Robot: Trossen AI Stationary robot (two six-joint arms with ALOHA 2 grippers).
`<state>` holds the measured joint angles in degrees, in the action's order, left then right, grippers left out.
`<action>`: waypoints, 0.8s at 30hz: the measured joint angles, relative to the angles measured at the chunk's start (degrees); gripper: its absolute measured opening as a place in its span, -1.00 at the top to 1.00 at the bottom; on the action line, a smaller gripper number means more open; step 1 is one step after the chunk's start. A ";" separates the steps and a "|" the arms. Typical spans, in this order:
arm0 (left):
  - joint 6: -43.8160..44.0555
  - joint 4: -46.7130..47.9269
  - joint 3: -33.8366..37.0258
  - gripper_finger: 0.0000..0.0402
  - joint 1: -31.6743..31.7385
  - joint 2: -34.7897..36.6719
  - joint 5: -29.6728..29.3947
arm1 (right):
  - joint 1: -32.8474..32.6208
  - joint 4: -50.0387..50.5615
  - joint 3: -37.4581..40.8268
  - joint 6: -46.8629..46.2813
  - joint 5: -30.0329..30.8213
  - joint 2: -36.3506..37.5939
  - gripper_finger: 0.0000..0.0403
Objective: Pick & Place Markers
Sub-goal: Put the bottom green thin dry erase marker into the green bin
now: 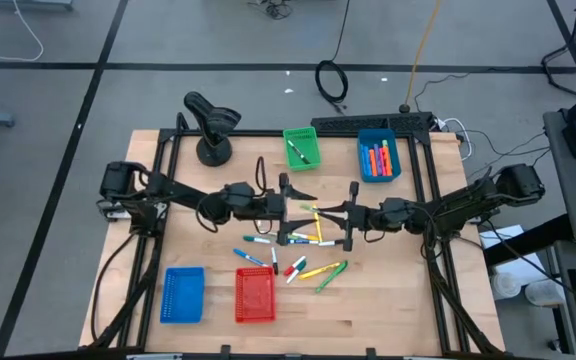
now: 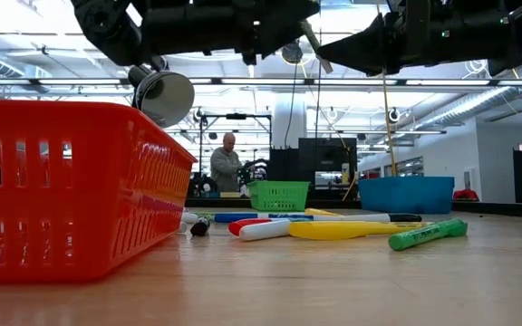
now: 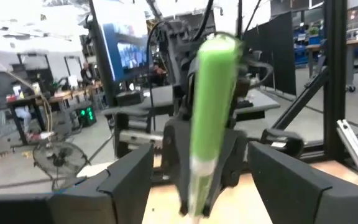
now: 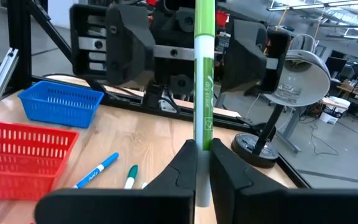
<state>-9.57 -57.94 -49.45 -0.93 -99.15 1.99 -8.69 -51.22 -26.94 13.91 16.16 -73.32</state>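
Observation:
A green marker [image 4: 204,81] is in my right gripper [image 4: 202,155], above the middle of the table [image 1: 315,212]. It sticks out toward my left gripper [image 3: 201,155], which faces it from the table's left. The left gripper is open, its fingers [image 3: 129,177] standing on either side of the marker's free end [image 3: 215,74] without touching it. Several loose markers [image 1: 293,250] in blue, red, yellow and green lie flat on the wood below both grippers and also show in the low view [image 2: 333,228]. My right gripper pinches the green marker between its two fingers at its rear end [image 4: 202,134]. The fingers come level from the table's right and lie across the marker. The marker is lifted clear of the table, with most of its length reaching out toward the left gripper.
A green basket [image 1: 302,147] holding a marker and a blue basket [image 1: 377,157] holding orange and red markers stand at the far side. Another blue basket [image 1: 183,295] and a red basket [image 1: 255,295] stand near the near edge. A black lamp [image 1: 211,125] stands far left.

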 joint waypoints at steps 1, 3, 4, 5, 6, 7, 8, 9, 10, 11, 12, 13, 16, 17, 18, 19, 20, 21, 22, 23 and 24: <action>0.61 0.75 -0.07 -0.28 0.14 0.00 -0.01 | 0.00 0.02 0.00 0.00 0.00 0.00 0.95; 1.38 1.19 -0.07 -0.24 0.41 -0.07 -0.01 | -0.01 0.04 0.00 -0.01 0.00 0.00 0.95; 1.67 1.06 -0.07 -0.22 0.44 -0.04 -0.03 | -0.02 0.01 0.00 -0.02 0.00 0.00 0.95; 1.73 1.01 -0.07 -0.19 0.54 0.00 -0.01 | -0.02 0.00 0.00 0.01 0.00 0.00 0.95; 1.77 1.02 -0.07 -0.17 0.66 0.00 0.01 | -0.02 0.02 0.00 0.03 0.00 0.00 0.95; 1.79 1.15 -0.07 -0.14 0.69 0.00 0.10 | -0.02 0.02 0.00 0.04 0.00 0.00 0.95; 1.79 1.30 -0.07 -0.10 0.79 -0.02 0.37 | -0.02 0.02 0.00 0.04 0.00 0.00 0.94; 1.80 1.25 -0.07 -0.05 0.89 -0.02 0.99 | -0.02 0.00 0.00 0.04 0.00 0.00 0.94; 1.84 1.01 -0.07 0.00 0.90 -0.02 1.68 | -0.02 0.02 0.00 0.04 -0.01 0.00 0.94; 2.10 0.69 -0.07 0.07 0.94 -0.02 2.44 | -0.02 0.02 0.00 0.04 -0.02 0.00 0.94; 2.32 0.70 -0.19 0.14 0.96 -0.02 2.85 | -0.02 0.02 0.00 0.04 -0.02 0.00 0.94; 2.66 0.94 -0.59 0.23 0.92 -0.02 3.30 | -0.02 0.02 0.00 0.04 -0.02 0.00 0.94; 4.11 0.76 -2.90 0.52 0.90 -1.24 4.62 | -0.02 0.02 -0.02 0.08 -0.02 0.00 0.94; 4.34 0.86 -3.86 0.63 0.85 -1.88 4.71 | -0.02 0.04 -0.02 0.16 -0.20 0.00 0.94; 4.63 1.48 -4.55 0.74 0.91 -2.36 4.99 | -0.05 0.15 -0.02 0.21 -0.33 0.00 0.94; 4.46 2.27 -5.66 0.84 0.93 -3.08 4.91 | -0.09 0.42 -0.02 -0.18 -0.27 0.00 0.94; 4.32 3.23 -6.91 0.86 1.07 -3.74 4.90 | -0.10 0.57 -0.02 -0.38 0.12 0.01 0.94; 4.17 4.43 -7.65 0.86 1.23 -3.94 4.82 | -0.04 0.84 0.00 -0.51 0.20 0.09 0.94; 4.00 6.09 -8.21 0.86 1.45 -3.96 4.85 | -0.04 0.96 0.00 -0.57 0.20 0.06 0.94; 3.74 7.76 -8.72 0.86 1.61 -3.93 4.97 | -0.04 1.26 0.00 -0.55 0.32 -0.02 0.94; 3.57 9.18 -9.04 0.85 1.71 -3.92 4.80 | -0.04 1.55 0.00 -0.51 0.36 -0.02 0.94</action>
<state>-6.00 -48.76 -58.49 0.79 -103.07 6.79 -8.73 -49.67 -26.94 13.40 16.52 -73.34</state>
